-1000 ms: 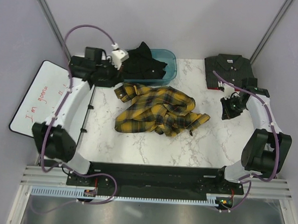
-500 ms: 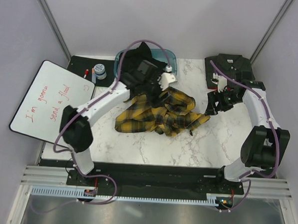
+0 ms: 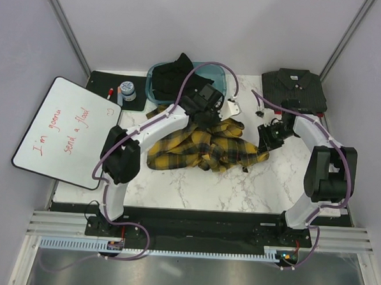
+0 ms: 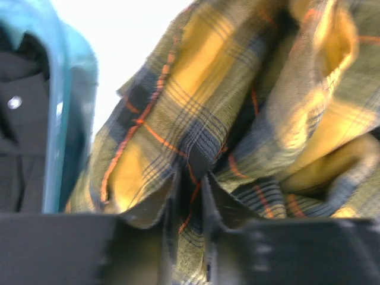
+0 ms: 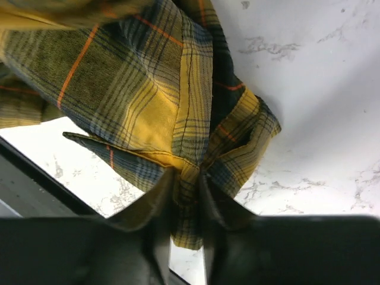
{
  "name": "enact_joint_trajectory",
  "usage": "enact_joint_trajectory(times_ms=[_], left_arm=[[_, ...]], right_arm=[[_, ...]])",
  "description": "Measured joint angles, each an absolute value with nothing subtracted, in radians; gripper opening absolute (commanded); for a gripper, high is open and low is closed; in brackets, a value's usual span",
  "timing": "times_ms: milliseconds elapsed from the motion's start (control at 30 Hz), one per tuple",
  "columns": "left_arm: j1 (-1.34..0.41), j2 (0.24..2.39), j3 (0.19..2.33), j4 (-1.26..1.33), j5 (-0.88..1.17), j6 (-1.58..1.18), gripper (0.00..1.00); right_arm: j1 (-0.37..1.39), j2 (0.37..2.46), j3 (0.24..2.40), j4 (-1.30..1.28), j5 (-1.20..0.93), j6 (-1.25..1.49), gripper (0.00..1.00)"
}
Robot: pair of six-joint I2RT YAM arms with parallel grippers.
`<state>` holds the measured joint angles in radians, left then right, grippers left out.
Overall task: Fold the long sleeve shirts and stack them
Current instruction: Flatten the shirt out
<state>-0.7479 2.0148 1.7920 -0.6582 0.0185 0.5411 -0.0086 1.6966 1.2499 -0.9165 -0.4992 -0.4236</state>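
The yellow-and-black plaid shirt [image 3: 200,148] lies crumpled mid-table. My left gripper [image 3: 221,116] is at its back edge, shut on a fold of the plaid [image 4: 178,101]; the jaws [image 4: 190,181] pinch cloth between them. At the shirt's right end my right gripper [image 3: 265,139] is shut on a bunched tip of the plaid [image 5: 148,89], with fabric squeezed between its fingers [image 5: 186,178]. The dark charcoal shirt [image 3: 294,89] lies folded at the back right. A black shirt [image 3: 171,77] sits heaped in a teal bin [image 3: 218,74].
A whiteboard [image 3: 63,126] with red writing leans off the table's left side. Behind it a black mat [image 3: 104,82] carries a marker and a small jar [image 3: 126,90]. The teal bin's wall [image 4: 65,107] is just behind my left gripper. Marble tabletop [image 3: 194,187] shows in front.
Both arms swung inward from the table's sides to the plaid shirt. Their jaws opened on the way and have closed on the fabric, left at the back edge, right at the right end.
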Motion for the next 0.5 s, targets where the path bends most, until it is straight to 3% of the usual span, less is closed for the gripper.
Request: enact_joint_trajectory(times_ms=[67, 233, 500], left_arm=[[-0.738, 2.006, 1.791, -0.66, -0.003, 0.548, 0.12], [-0.683, 1.868, 1.725, -0.662, -0.025, 0.549, 0.03], [-0.399, 1.438, 1.432, -0.68, 0.027, 0.518, 0.02]], right_arm=[[-0.009, 1.709, 1.234, -0.905, -0.474, -0.424, 0.0], [-0.007, 1.711, 1.205, -0.874, -0.407, -0.425, 0.0], [-0.044, 1.702, 1.189, -0.845, -0.333, -0.443, 0.0]])
